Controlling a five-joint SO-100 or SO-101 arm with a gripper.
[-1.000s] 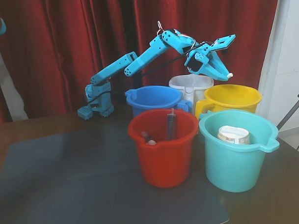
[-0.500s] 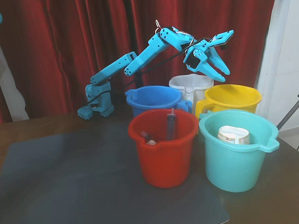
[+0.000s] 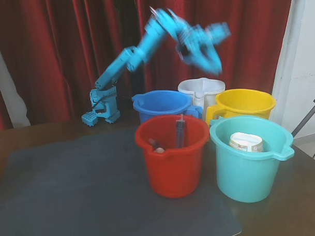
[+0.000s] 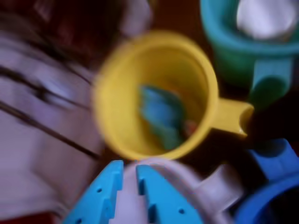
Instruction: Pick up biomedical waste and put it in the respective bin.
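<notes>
The arm was blurred in the fixed view, its gripper (image 3: pixel 214 60) raised above the white bucket (image 3: pixel 201 90) and the yellow bucket (image 3: pixel 243 104). In the wrist view the fingertips (image 4: pixel 142 173) stood close together with only a narrow slit between them and nothing seen in it, hanging just over the white bucket's (image 4: pixel 205 186) rim beside the yellow bucket (image 4: pixel 112 93). Something blue-green lay inside the yellow bucket, too smeared to identify. In front of the yellow bucket stood a teal bucket (image 3: pixel 248 173) holding a round white tub (image 3: pixel 245 142), and left of it a red bucket (image 3: pixel 171 170) with an upright syringe (image 3: pixel 180 130). The blue bucket (image 3: pixel 160 105) sat behind the red one. The biomedical waste, the syringe, could be made out in the red bucket.
</notes>
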